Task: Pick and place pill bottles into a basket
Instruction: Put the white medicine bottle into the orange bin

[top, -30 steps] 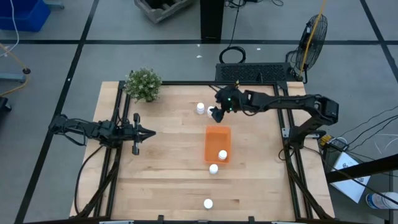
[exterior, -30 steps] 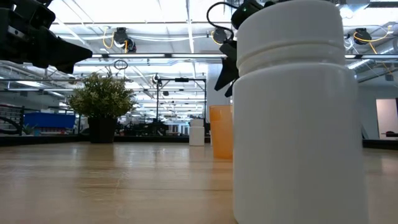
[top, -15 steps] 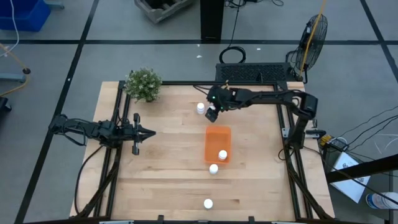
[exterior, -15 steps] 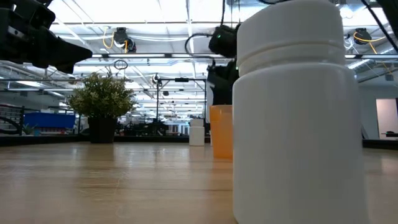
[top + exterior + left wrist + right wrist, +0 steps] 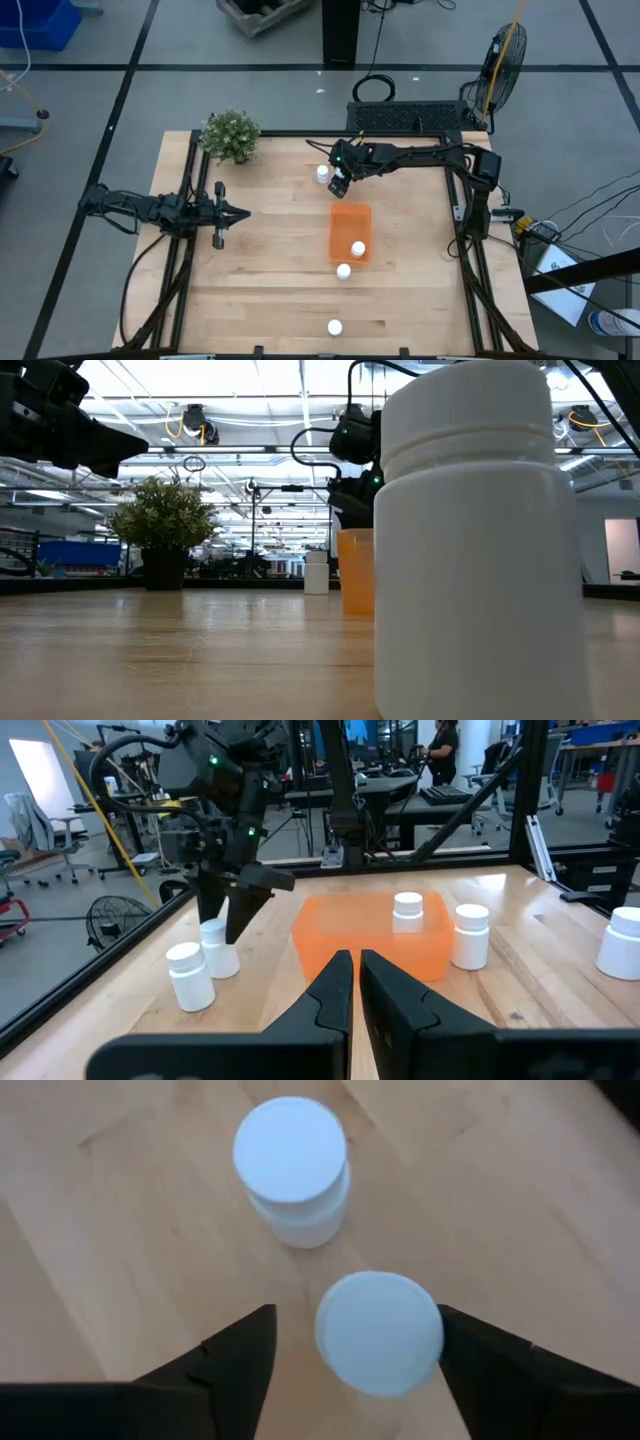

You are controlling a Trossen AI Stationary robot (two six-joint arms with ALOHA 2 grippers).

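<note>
My right gripper (image 5: 340, 184) is open, pointing down over two white pill bottles beyond the orange basket's (image 5: 350, 232) far edge. In the right wrist view its fingers (image 5: 232, 1363) stand on either side of the nearer bottle (image 5: 380, 1332). The other bottle (image 5: 291, 1168) stands just past it (image 5: 321, 173). One bottle (image 5: 358, 248) stands inside the basket. Another (image 5: 343, 271) stands on the table at the basket's near edge, and one (image 5: 334, 327) stands near the table's front edge. My left gripper (image 5: 236, 211) is shut and empty at the table's left.
A green potted plant (image 5: 231, 135) stands at the far left corner. In the low view the front bottle (image 5: 470, 550) fills the foreground and hides part of the basket (image 5: 355, 572). Bare wood lies between my left gripper and the basket.
My right gripper has gone toward the table's left and come down over the two bottles beyond the basket's far edge. Its arm is now stretched farther across the table. The bottles have stayed where they were.
</note>
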